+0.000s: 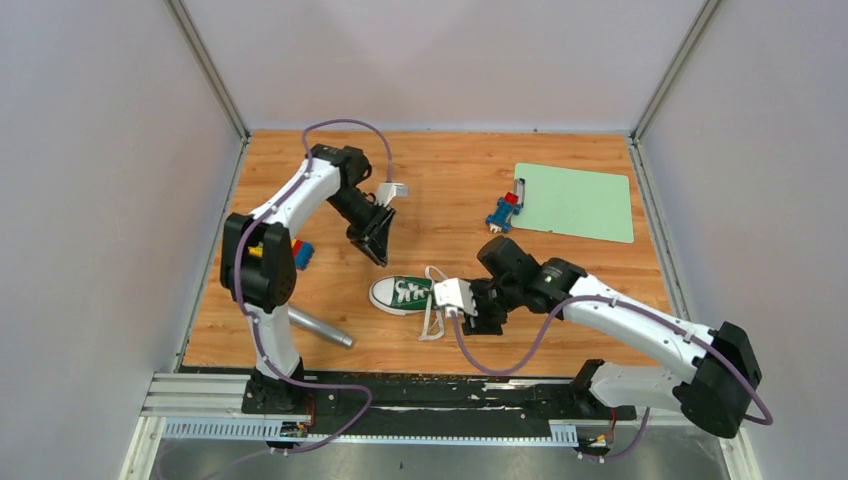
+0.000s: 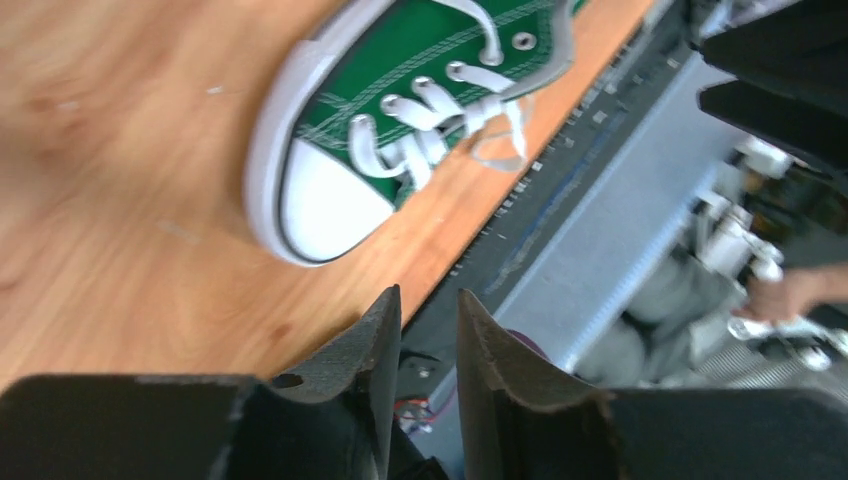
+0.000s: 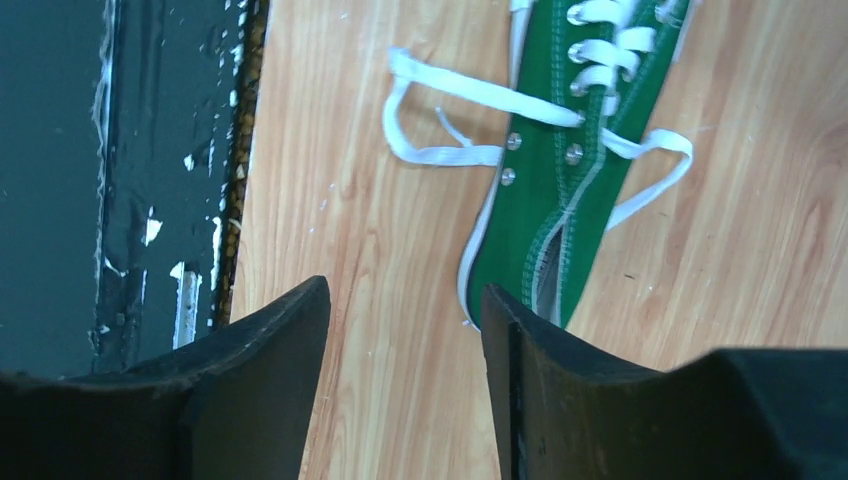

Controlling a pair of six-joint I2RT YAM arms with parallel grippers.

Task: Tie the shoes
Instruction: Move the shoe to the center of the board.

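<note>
Sneaker (image 1: 402, 294) sits toe-left on the wooden worktop (image 1: 568, 335) near its front edge, white laces (image 1: 432, 318) trailing loose. Left wrist view: the left gripper (image 2: 430, 310) hangs off the toe cap (image 2: 335, 205), fingers narrowly apart (nothing between them). Right wrist view: the right gripper (image 3: 405, 310) hovers just short of the heel end, fingers wide apart, empty.

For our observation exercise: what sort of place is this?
Likely a robot lab test cell: white panels enclose a wooden table, the left arm and right arm are mounted on a rail, with a green sneaker laid out.
</note>
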